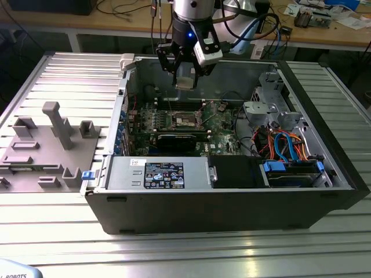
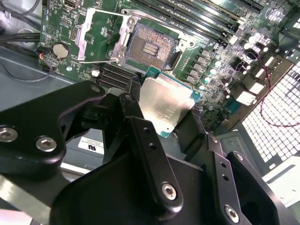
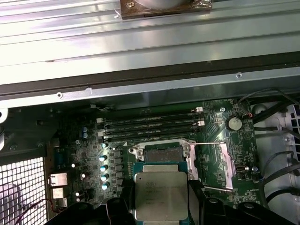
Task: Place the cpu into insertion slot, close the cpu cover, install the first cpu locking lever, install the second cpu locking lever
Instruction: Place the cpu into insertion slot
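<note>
Silvery-grey square cpu (image 2: 166, 105) hangs clamped in my black claw (image 1: 185, 74) above the open metal-rimmed insertion slot (image 2: 152, 47), over a ribbed aluminium tabletop (image 1: 174, 255).

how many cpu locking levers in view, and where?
2. Both locking levers flank the open cpu cover: one along its edge nearer the memory slots, the other along the opposite edge. No more seem hidden.

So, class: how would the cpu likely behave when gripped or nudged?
Probably stiff: the cpu sits flat, pinched only at its edges by the gripper. Likely light, being so thin. Its smooth silvery face looks slippery, so grip could slip.
</note>
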